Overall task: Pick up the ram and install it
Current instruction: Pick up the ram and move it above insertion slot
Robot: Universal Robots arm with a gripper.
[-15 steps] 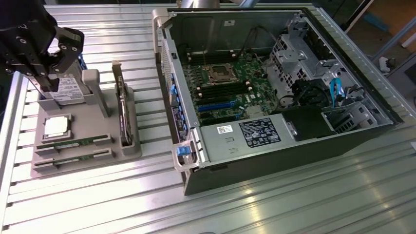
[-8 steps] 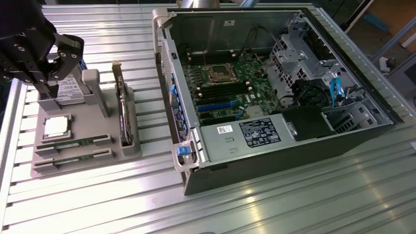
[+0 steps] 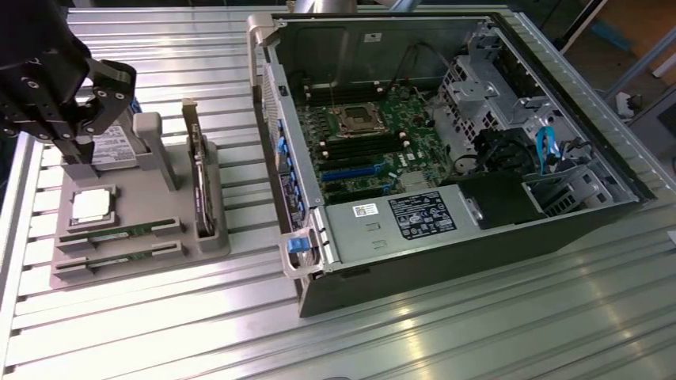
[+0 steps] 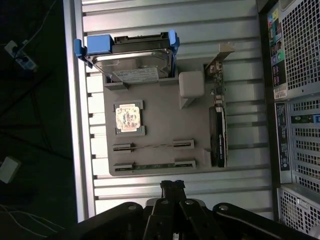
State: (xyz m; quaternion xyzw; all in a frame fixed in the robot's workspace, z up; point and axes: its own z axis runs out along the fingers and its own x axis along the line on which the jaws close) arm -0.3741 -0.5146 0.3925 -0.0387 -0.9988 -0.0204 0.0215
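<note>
1. Counter (image 3: pixel 465 324) of ribbed aluminium slats carries the work. Past its edge the wrist view shows dark floor (image 4: pixel 35 125) and a small white box (image 4: pixel 8 169).
2. Grey fixture tray (image 3: pixel 138 273) sits at the exterior view's left. An open computer case (image 3: pixel 444 261) lies just beside it on the exterior view's right, with its green motherboard (image 3: pixel 365 146) exposed.
3. Both memory modules rest in parallel holders at the tray end farthest from the hard drive (image 3: pixel 122 142). The first ram stick (image 3: pixel 119 232) sits next to the square silver processor (image 3: pixel 93 203), and the second ram stick (image 3: pixel 116 264) lies along the tray's outer edge.
4. Dark expansion card (image 3: pixel 199 182) stands on edge along the tray side facing the case, between the sticks and the chassis.
5. Black end effector (image 3: pixel 76 142) hangs over the memory-stick end of the tray, fingers (image 4: pixel 172 187) pressed together on nothing and clear of both sticks.
6. Frame edge in the exterior view cuts off the end effector's upper body, which also covers part of the hard drive. Chips on the sticks are too small to make out.
</note>
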